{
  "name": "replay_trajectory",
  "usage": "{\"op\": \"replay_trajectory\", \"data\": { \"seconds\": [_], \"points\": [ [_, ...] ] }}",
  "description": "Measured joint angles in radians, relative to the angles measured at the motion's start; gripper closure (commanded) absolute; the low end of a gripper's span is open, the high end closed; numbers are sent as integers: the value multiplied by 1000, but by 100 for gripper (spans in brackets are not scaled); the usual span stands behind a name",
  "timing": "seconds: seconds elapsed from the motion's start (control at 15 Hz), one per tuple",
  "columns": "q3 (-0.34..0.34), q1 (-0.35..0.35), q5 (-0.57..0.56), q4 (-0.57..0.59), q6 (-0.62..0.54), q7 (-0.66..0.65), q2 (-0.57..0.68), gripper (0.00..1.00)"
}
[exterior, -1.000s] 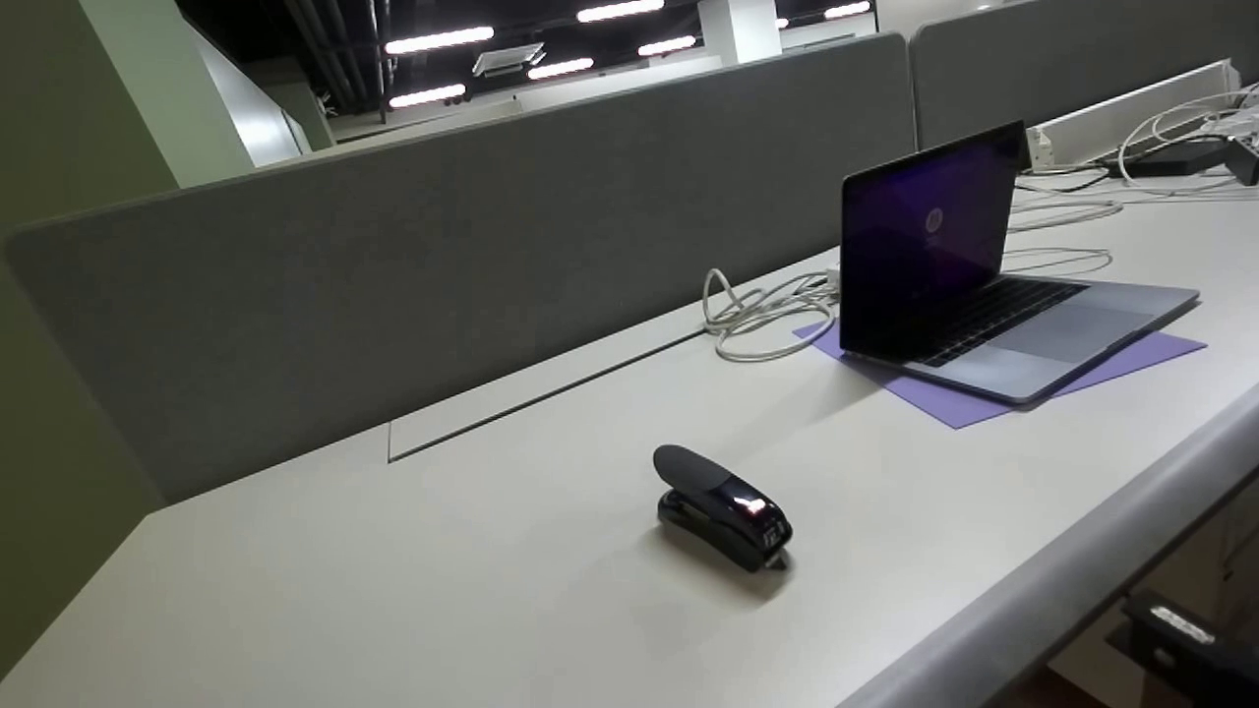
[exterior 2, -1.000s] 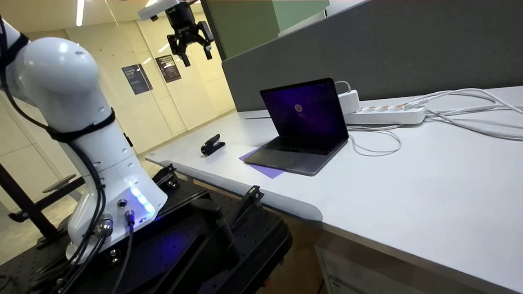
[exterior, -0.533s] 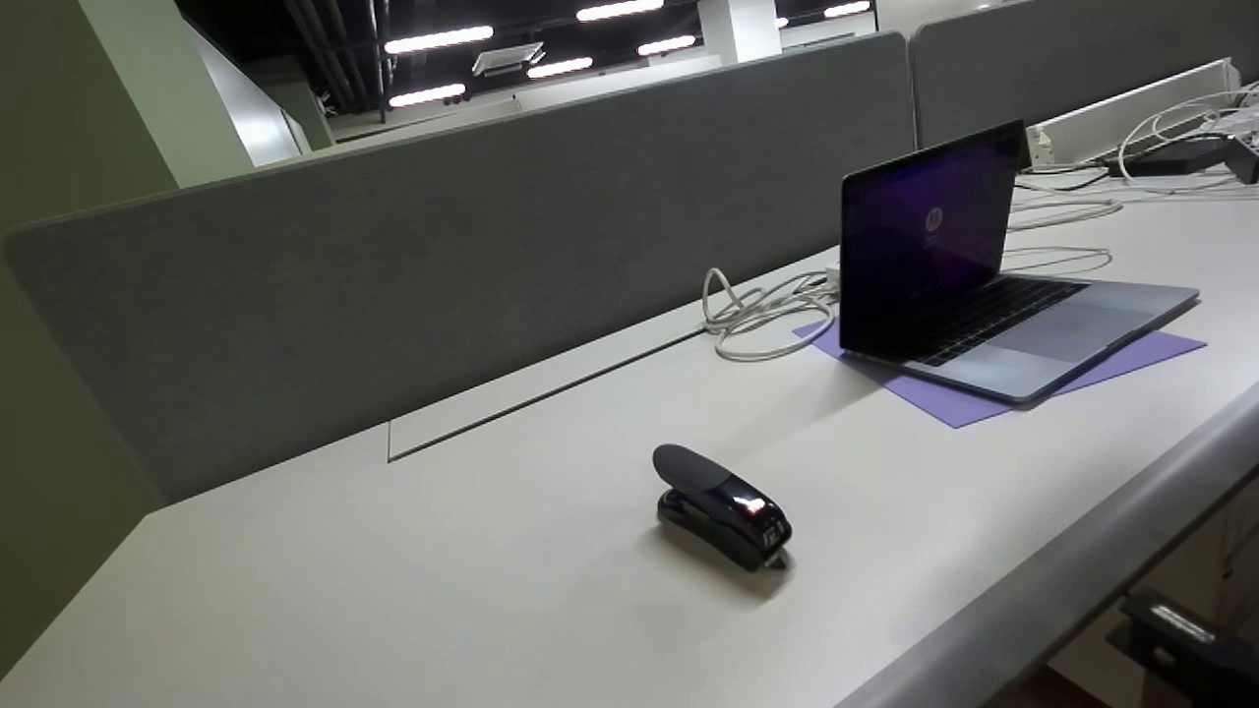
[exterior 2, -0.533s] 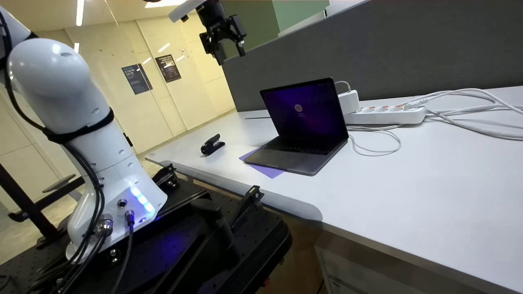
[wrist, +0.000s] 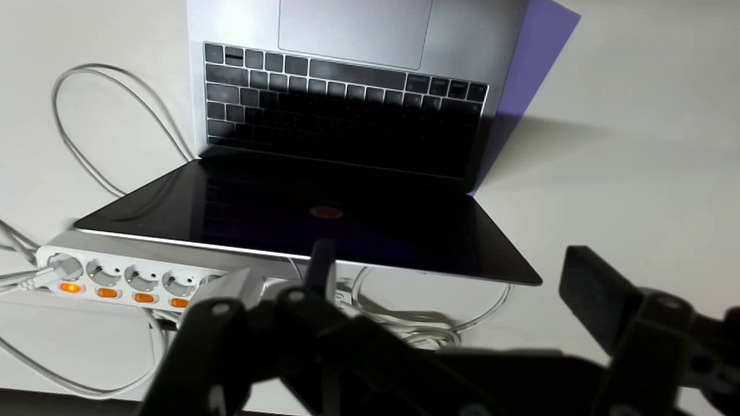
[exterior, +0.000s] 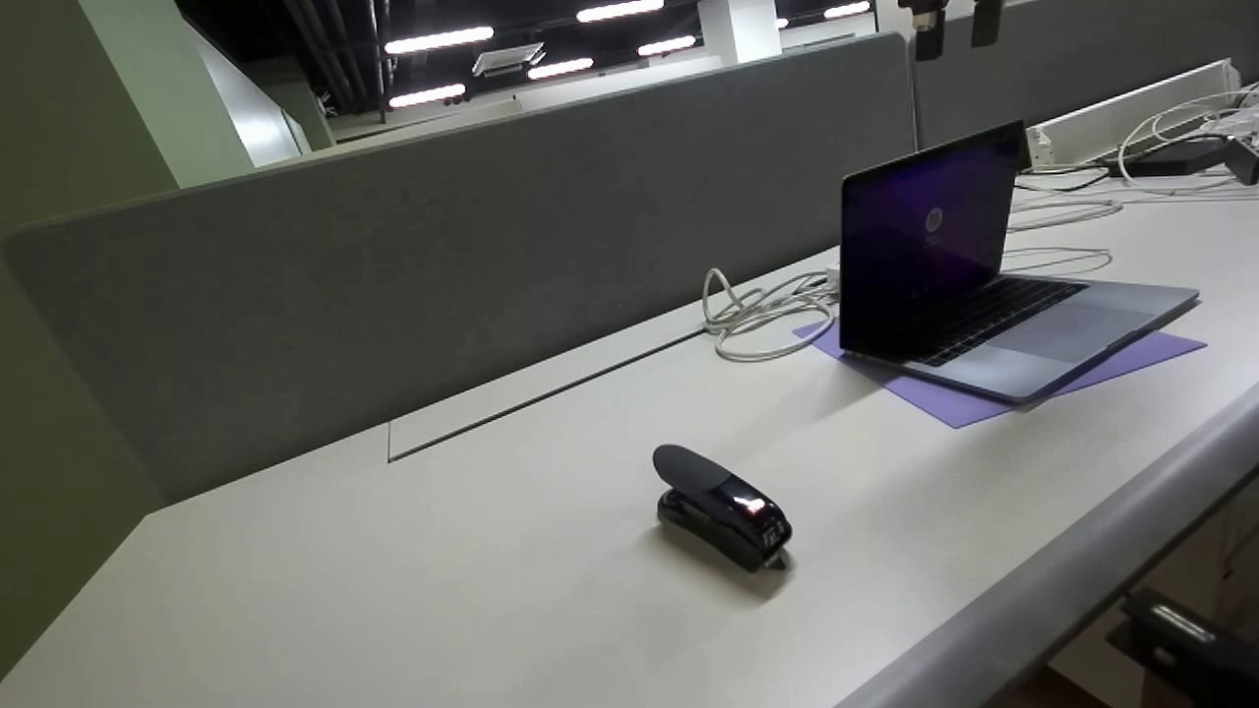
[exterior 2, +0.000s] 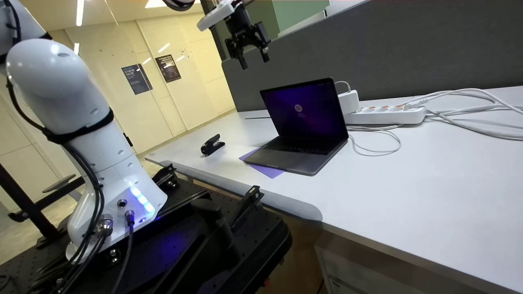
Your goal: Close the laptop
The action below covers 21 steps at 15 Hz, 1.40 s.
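"White bench [exterior 2: 408,183], grey partition [exterior 2: 408,49] behind. Where's the laptop [exterior 2: 300,126]?"
"On it, lid raised, partly over a purple sheet [exterior: 952,404]."
"And the pincer [exterior 2: 255,61]?"
"Higher than the laptop, jaws spread."

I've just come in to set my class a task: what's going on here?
A robot arm is at a desk, its job being to close the laptop. The laptop stands open, partly over a purple sheet. The gripper hangs higher than the lid, open, holding nothing and not touching the laptop. A black stapler rests on the desk.
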<state>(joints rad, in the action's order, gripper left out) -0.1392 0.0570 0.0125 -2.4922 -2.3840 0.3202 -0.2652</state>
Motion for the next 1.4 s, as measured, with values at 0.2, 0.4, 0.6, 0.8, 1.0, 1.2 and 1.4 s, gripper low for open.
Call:
{"op": "replay_trajectory", "data": {
  "seconds": [0.2,0.4,0.6,0.8,1.0,1.2,1.4],
  "points": [
    [-2,-2,27,42,0,12,69,0],
    [-1,-2,26,36,0,12,60,0],
    [0,-1,26,36,0,12,60,0],
    [-6,7,33,43,-29,12,91,0],
    [-17,15,52,76,-85,13,149,0],
    [-19,28,67,124,-136,13,218,0],
    [-19,40,67,178,-174,13,290,0]
  ]
}}
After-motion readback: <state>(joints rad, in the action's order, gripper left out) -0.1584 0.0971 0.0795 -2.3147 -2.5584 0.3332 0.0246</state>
